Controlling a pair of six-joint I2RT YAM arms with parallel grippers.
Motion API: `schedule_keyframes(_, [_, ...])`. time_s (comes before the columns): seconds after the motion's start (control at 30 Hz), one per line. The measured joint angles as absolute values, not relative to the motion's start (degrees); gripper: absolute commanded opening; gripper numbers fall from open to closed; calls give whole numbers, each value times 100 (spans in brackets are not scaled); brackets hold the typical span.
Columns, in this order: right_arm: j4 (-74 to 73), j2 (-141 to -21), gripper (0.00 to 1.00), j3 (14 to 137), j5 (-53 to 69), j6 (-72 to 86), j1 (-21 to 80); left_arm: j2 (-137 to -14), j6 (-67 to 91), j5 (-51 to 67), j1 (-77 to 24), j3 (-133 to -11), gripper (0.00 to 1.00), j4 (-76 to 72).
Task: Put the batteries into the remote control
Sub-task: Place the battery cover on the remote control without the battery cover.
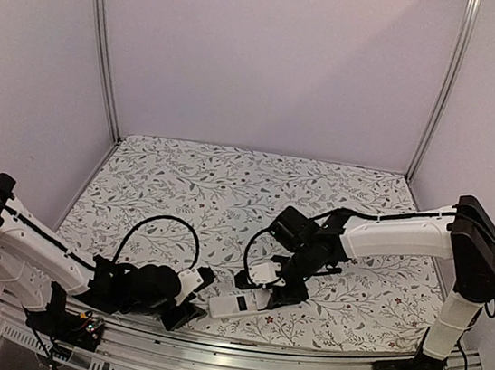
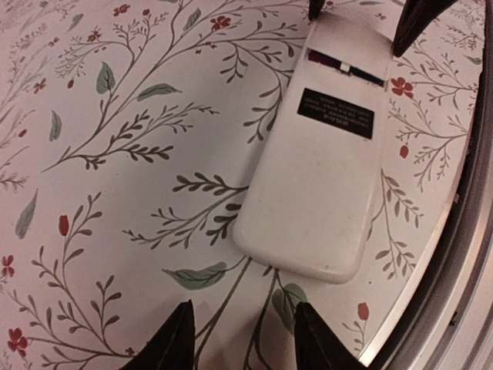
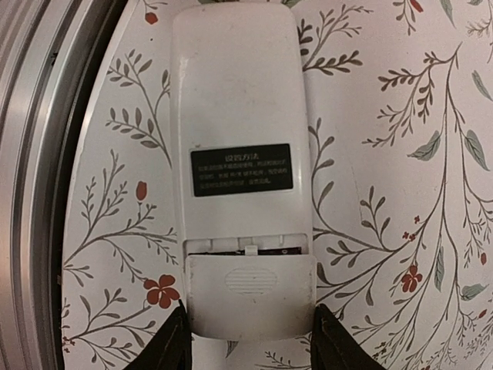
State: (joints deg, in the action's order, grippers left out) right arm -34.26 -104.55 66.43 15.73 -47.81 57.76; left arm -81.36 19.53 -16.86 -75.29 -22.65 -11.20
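**Remote control (image 3: 243, 116) lying back-up, its battery cover (image 3: 250, 297) a short slide from shut**

The remote stretches straight ahead of the right gripper (image 3: 249, 314), whose fingers press on either side of the cover end, pinching it. A narrow dark gap (image 3: 246, 248) shows between the cover and the body. No batteries lie loose in view, and the gap is too dim to tell whether both sit inside. I judge the closing step is in hand. Next, the cover needs a straight push along the body while the far end is braced. The left gripper (image 2: 243, 312), fingers spread and empty, hovers just short of that end. Count: one remote, one cover, no batteries seen, two grippers.
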Motion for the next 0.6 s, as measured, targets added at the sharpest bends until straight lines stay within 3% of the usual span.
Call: schedule_keyframes(0.6, [-3424, -10532, 42, 6643, 1514, -4807, 5789, -8178, 1868, -1590, -7537, -2311, 43, -1135])
